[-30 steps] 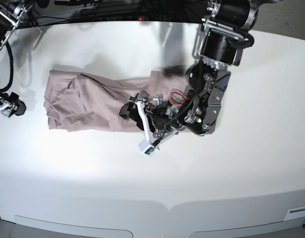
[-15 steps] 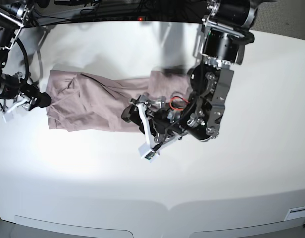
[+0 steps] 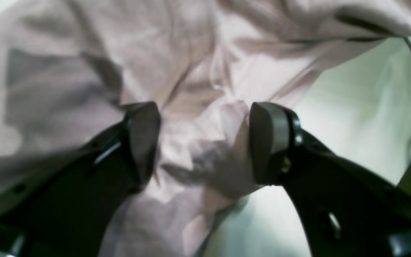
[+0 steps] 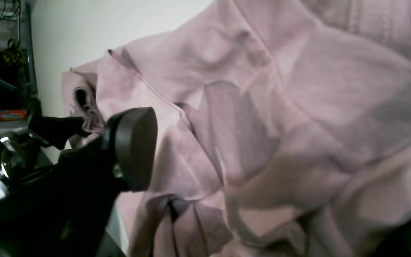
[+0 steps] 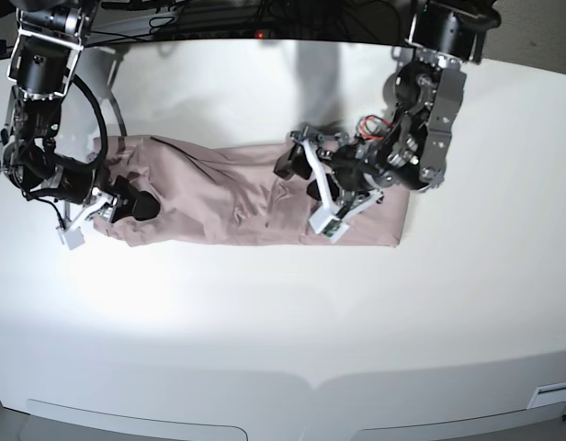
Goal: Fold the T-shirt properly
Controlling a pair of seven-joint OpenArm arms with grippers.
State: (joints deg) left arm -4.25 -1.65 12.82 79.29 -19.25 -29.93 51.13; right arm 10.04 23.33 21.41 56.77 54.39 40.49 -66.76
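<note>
The dusty pink T-shirt (image 5: pixel 219 193) lies as a wrinkled, folded band across the white table. My left gripper (image 5: pixel 298 175) is low over its right half. In the left wrist view the gripper (image 3: pixel 205 142) is open, with its two dark fingers either side of a raised wrinkle of the shirt (image 3: pixel 177 53). My right gripper (image 5: pixel 131 204) is at the shirt's left end. In the right wrist view one finger (image 4: pixel 134 146) stands wide of the other, mostly hidden at the lower right, and bunched shirt cloth (image 4: pixel 280 107) fills the gap.
The white table (image 5: pixel 265 349) extends in front of the shirt to its curved front edge. Dark cables and equipment (image 5: pixel 219 18) run along the back edge. Both arms reach down from the back, the left one (image 5: pixel 430 101) over the shirt's right end.
My left arm has moved up and right from the shirt's front edge, and the shirt's right end is now less hidden. My right gripper has come in from the left onto the shirt's left end.
</note>
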